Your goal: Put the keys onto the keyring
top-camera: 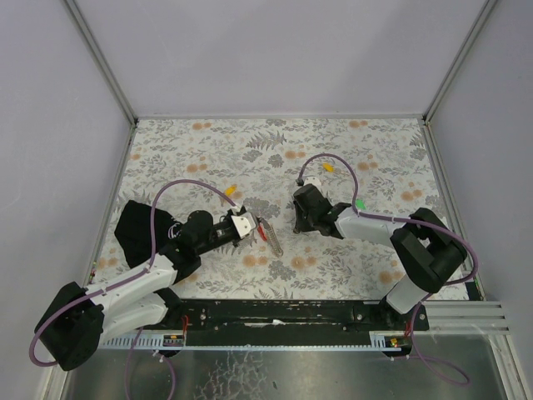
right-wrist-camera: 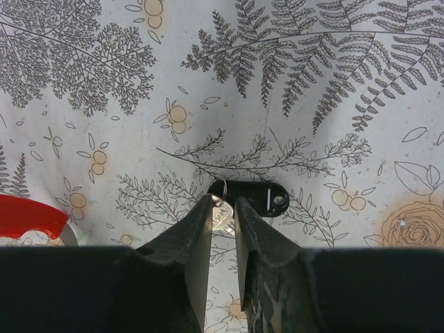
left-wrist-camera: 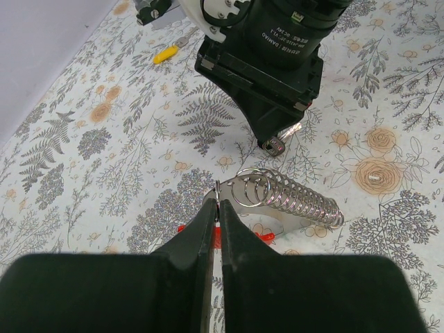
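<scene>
Keyring (top-camera: 268, 234) held above floral table (top-camera: 208, 150), yellow key (top-camera: 231, 190) and green key (top-camera: 361, 203) nearby

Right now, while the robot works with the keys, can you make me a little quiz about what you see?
1. True or false: the green key is already on the keyring.
2. The right gripper's fingers sit either side of a small key. Its head is: A green, B black, C yellow?
3. Which gripper holds the keyring?
Key: 1 false, it lies loose on the table. 2 B. 3 the left gripper, pinching one wire ring.
</scene>
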Robot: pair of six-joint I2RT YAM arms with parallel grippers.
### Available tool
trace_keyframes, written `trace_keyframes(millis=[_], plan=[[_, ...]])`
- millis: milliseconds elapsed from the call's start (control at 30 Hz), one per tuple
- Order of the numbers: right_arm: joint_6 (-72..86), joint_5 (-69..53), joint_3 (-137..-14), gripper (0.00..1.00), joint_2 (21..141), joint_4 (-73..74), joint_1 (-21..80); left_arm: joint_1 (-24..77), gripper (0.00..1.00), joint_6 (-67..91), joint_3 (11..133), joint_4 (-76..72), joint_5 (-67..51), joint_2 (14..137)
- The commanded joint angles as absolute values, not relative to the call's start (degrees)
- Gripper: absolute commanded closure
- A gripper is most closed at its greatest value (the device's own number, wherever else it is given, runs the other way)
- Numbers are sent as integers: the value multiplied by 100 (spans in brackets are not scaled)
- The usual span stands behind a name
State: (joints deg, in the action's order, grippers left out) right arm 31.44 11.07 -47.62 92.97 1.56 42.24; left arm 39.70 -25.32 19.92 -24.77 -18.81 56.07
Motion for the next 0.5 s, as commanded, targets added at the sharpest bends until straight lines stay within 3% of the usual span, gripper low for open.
trace_keyframes(millis=[0, 267, 467], plan=[[3304, 1248, -4937, 75, 9371, -114, 4155, 3983, 100, -2479, 2107, -2699, -1850, 5592], [3379, 1228, -4995, 76, 9496, -89, 4138, 3984, 100, -2491, 2117, -2683, -1856, 5592], [3363, 1107, -4948, 83, 9489, -195, 4125, 3984, 100, -2494, 2120, -2681, -1880, 5590]])
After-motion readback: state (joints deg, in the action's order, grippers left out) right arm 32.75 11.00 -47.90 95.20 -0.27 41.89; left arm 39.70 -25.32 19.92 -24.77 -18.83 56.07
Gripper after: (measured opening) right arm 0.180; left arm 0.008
